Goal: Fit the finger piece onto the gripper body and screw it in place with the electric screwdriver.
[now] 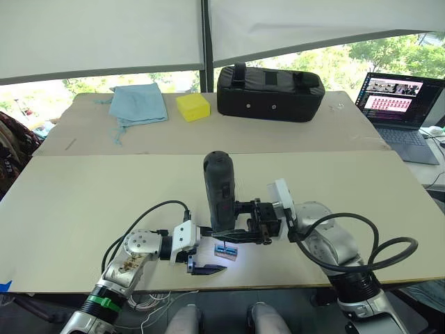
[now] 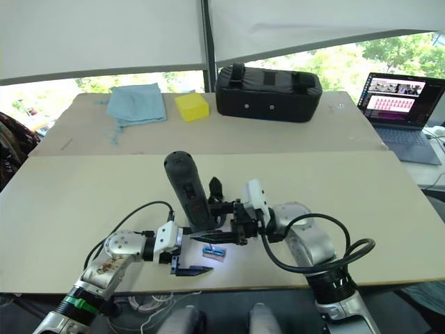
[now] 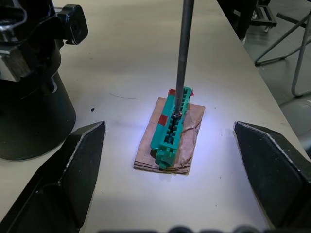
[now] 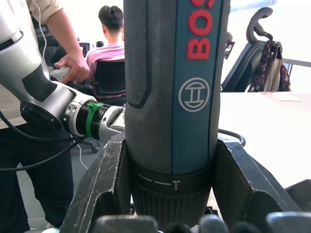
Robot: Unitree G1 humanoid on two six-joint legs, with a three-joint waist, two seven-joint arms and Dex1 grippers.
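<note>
Screwdriver stands upright near the surface's front edge, clamped in the right gripper's fingers, its bit down on the green block lying on brown card. Left gripper hangs spread wide either side of that block, grasping nothing. Red "BOS" lettering shows on the barrel; bag, yellow sponge, blue cloth and laptop sit well behind.

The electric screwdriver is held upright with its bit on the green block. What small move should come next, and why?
Probably lift the electric screwdriver straight up. The right hand grips it, and its bit already touches a slot of the green block, likely picking a screw there. The left hand is open around the block.
</note>
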